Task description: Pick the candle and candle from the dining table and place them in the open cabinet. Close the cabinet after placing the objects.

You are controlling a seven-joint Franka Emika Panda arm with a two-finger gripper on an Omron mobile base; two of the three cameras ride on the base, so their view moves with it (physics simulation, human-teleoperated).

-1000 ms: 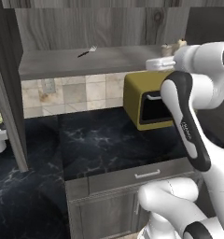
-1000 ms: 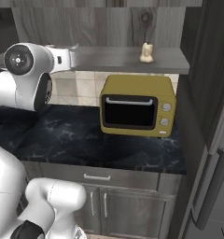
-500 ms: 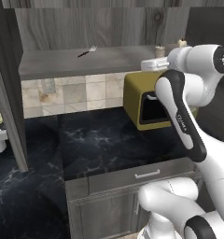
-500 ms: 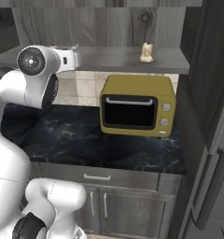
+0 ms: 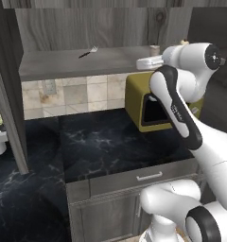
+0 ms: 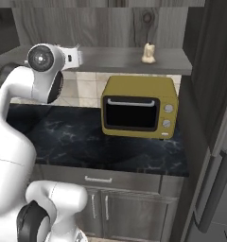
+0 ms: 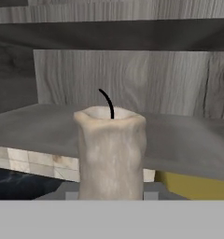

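Observation:
My gripper (image 7: pixel 110 194) is shut on a cream candle (image 7: pixel 110 154) with a black wick, held upright and close to the hand camera. Behind it lies the flat grey shelf (image 7: pixel 34 126) of the open cabinet. In the right base view the gripper (image 6: pixel 77 56) hovers at the shelf's (image 6: pixel 115 60) left front edge. A second candle (image 6: pixel 148 53) stands on the right part of that shelf, well apart from the hand. From the left base view its top (image 5: pixel 184 42) peeks over my arm, with the gripper (image 5: pixel 142 62) at the shelf front. The dining table is out of view.
A yellow microwave (image 6: pixel 138 107) sits on the black marbled counter (image 6: pixel 73 142) under the shelf. A fork (image 5: pixel 88 51) lies on the shelf's left part. The open cabinet doors stand at the left (image 5: pixel 6 94) and right (image 6: pixel 214 71). Below the counter is a drawer unit (image 6: pixel 99 179).
The arm has pushed the hand with the held candle a little closer to the cabinet shelf, and the elbow has swung forward. The candle on the shelf has not moved.

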